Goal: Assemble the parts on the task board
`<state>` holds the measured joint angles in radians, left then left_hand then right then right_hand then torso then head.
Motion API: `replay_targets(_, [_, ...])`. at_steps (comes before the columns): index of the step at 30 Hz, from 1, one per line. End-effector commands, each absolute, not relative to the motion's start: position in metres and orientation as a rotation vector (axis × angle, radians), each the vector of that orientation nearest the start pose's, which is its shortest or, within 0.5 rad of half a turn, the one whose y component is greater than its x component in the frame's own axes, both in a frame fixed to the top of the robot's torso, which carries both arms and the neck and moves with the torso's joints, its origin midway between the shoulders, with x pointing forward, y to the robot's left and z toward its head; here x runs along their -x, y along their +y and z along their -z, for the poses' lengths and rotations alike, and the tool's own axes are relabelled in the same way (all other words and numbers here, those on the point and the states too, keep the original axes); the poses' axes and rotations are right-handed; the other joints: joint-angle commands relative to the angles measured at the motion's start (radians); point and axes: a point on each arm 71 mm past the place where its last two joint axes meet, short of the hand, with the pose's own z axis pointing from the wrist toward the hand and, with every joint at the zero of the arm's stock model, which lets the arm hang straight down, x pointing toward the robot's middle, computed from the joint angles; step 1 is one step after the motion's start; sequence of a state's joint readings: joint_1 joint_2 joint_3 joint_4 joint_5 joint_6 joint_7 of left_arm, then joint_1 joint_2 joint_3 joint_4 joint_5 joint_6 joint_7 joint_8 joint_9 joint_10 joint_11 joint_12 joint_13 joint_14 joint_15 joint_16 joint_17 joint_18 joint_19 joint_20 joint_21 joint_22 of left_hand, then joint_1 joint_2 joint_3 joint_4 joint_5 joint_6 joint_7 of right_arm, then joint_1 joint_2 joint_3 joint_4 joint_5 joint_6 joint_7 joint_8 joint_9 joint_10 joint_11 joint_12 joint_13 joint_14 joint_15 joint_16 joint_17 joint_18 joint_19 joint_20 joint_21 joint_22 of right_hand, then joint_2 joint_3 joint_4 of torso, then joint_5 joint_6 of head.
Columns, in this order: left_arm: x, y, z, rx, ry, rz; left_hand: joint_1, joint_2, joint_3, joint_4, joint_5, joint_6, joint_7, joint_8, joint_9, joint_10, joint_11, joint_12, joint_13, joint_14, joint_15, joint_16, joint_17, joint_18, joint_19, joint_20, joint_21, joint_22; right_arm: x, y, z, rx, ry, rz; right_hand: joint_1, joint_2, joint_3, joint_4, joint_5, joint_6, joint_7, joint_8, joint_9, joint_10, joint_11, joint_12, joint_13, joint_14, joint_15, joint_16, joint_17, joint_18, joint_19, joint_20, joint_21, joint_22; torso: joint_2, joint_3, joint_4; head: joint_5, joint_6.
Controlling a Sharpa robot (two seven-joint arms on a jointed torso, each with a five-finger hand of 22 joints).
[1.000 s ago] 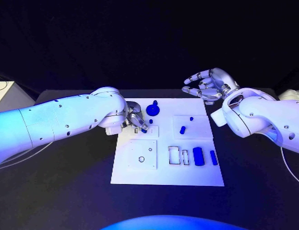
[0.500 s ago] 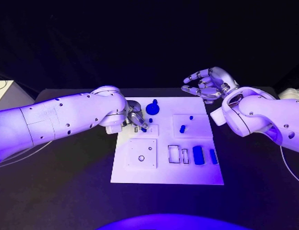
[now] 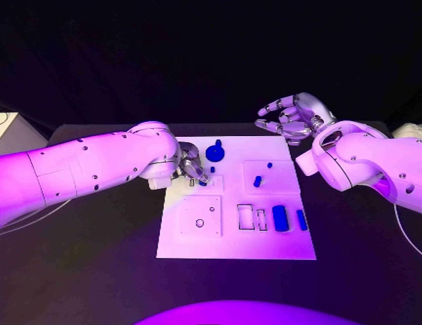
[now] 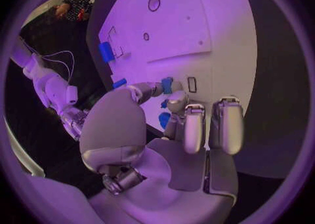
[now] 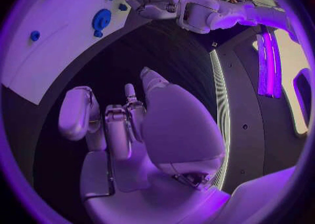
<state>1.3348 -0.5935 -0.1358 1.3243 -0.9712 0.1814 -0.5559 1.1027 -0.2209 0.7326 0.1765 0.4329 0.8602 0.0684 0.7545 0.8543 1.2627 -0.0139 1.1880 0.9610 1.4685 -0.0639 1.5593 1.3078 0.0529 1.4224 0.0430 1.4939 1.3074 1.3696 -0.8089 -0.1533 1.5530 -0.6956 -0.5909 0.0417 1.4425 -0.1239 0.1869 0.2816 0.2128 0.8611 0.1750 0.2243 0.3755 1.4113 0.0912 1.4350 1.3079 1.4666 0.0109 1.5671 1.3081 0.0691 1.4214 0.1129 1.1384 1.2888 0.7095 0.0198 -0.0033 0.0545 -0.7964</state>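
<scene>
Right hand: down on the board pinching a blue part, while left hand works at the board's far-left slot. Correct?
Not quite. The right hand is off the board, raised beyond its far right corner, fingers apart and holding nothing, as the head view shows. The rest stands: the left hand works at the board's far-left slot, with a blue part at its fingertips.

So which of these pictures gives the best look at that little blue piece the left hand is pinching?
The left wrist view: the small blue piece sits close up between the left hand's fingers, just above the task board. The head view shows only a speck of it; the right wrist view, a distant dot.
</scene>
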Motion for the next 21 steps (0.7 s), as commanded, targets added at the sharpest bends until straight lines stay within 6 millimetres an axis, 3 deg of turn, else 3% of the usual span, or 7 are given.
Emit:
replay_targets(1, [-0.5105,0.1483,0.2167,0.111,2.42,0.371,-0.007,0.006,0.182,-0.188,0.005,0.014,-0.01,0.001,0.001,0.009,-0.002,0.006,0.001,0.099,-0.008,0.005,0.254,-0.007,0.006,-0.001,0.005,0.06,-0.4993,-0.1908,0.1351,-0.487,1.512,-1.008,-0.008,-0.005,0.004,-0.001,0.005,-0.006,-0.003,0.006,0.0,-0.006,-0.003,-0.002,0.107,0.102,0.0,0.0,0.253,0.018,-0.008,-0.002,-0.003,-0.001,-0.001,-0.0006,-0.0004,0.001,0.0])
replay_targets(12, [-0.5121,0.1489,0.2161,0.135,2.402,0.377,-0.026,0.012,0.166,-0.174,-0.002,0.014,-0.014,0.0,0.007,0.016,-0.004,0.009,0.007,0.099,-0.008,0.005,0.255,-0.007,0.006,-0.001,0.004,0.061,-0.4991,-0.1913,0.1351,-0.487,1.511,-1.008,-0.008,-0.005,0.004,-0.001,0.005,-0.006,-0.003,0.006,0.0,-0.006,-0.003,-0.002,0.107,0.102,0.0,0.0,0.253,0.018,-0.008,-0.002,-0.003,-0.001,0.0,-0.0002,-0.0002,-0.001,0.001])
replay_targets(21, [-0.513,0.1483,0.2161,0.141,2.4,0.38,-0.079,0.014,0.039,-0.116,-0.018,0.026,-0.031,-0.014,0.01,0.023,-0.015,0.014,0.016,0.1,-0.017,0.006,0.256,-0.007,0.006,-0.007,0.0,0.061,-0.499,-0.191,0.1353,-0.486,1.512,-1.012,-0.009,-0.006,0.005,0.0,0.006,-0.007,-0.003,0.006,0.0,-0.007,-0.003,-0.003,0.106,0.101,0.0,-0.001,0.252,0.019,-0.008,-0.002,-0.006,-0.002,0.0,0.0002,-0.0008,-0.003,0.001])
